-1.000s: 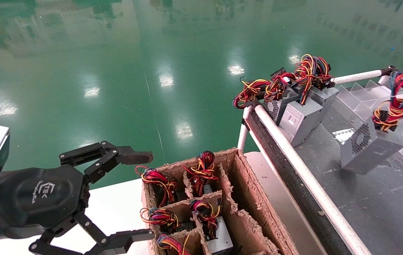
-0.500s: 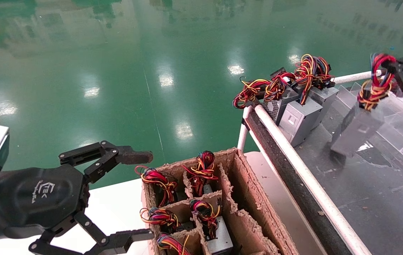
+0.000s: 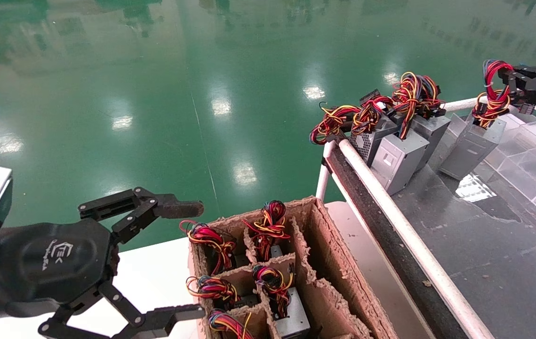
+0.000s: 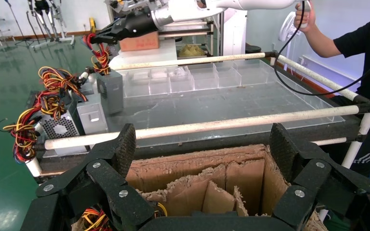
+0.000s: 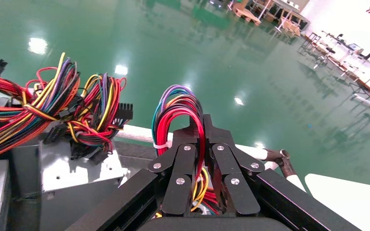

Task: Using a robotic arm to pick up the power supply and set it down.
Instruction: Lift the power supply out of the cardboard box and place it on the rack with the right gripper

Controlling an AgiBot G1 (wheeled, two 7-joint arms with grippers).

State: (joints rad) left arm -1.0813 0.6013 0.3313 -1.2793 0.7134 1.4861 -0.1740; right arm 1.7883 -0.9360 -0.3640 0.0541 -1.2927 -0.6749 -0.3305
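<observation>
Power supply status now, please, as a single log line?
right tool: shut on wire bundle | power supply: beside row on conveyor table | left tool: open, parked

Left gripper [image 3: 173, 261]: black, rounded palm bearing a white logo, two jointed linkage fingers [image 3: 180, 208] with silver screws at the pivots, boxy silver-grey wrist. Right gripper [image 5: 203, 139]: identical black linkage fingers with silver screw heads, on a white arm.

The black two-fingered right gripper [image 5: 200, 144] pinches a looped bundle of red, blue and yellow wires [image 5: 178, 113]. Just beside it, grey sheet-metal boxes [image 5: 77, 175] carry tangled multicoloured wire bundles [image 5: 53, 113] before the glossy green floor [image 5: 183, 48].
</observation>
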